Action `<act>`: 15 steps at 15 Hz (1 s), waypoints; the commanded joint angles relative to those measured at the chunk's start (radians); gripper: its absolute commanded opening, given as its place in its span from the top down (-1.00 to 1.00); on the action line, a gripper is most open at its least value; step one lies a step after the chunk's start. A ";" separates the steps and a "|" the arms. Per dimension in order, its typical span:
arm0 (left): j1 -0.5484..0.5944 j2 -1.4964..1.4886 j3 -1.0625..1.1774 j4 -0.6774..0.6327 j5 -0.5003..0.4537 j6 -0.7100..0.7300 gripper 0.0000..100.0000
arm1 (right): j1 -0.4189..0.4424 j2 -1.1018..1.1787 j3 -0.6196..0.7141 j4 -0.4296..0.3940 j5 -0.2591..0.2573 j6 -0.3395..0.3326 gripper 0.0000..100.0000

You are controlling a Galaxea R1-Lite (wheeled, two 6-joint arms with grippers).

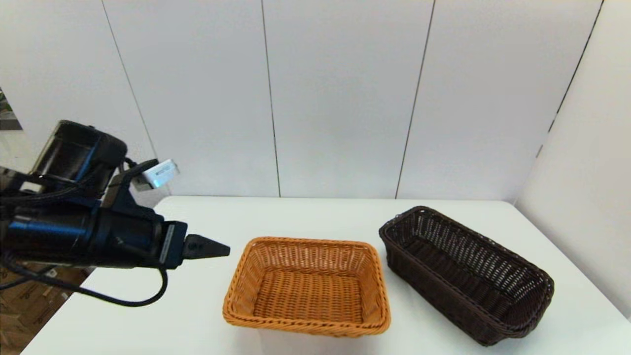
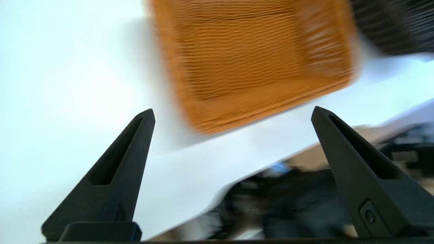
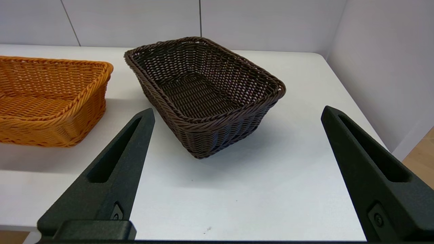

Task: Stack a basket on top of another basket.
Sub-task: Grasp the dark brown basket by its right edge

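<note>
Dark brown basket (image 1: 466, 273) stands on the white table (image 1: 148, 315) beside the orange-tan basket (image 1: 308, 286), apart. We see our right gripper (image 3: 237, 113) spread before it, only in its wrist view; left gripper (image 2: 232, 113) spread, holding nothing.

White table (image 1: 315, 217) with rounded corners, matte top, soft shadows on it. Behind its far edge, a white panelled wall (image 1: 340, 98) with thin dark vertical seams. A second white wall (image 1: 586, 162) angles in along the table's right edge. Brown cardboard boxes past the left edge. Even, diffuse light.
</note>
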 commanded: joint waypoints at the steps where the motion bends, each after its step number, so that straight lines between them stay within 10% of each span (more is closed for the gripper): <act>1: 0.004 -0.226 0.091 -0.006 0.128 0.071 -1.00 | 0.000 0.001 0.000 0.001 0.000 0.000 -1.00; 15: 0.305 -0.768 0.470 -0.409 0.233 0.168 -1.00 | 0.000 0.001 0.000 0.001 0.000 0.000 -1.00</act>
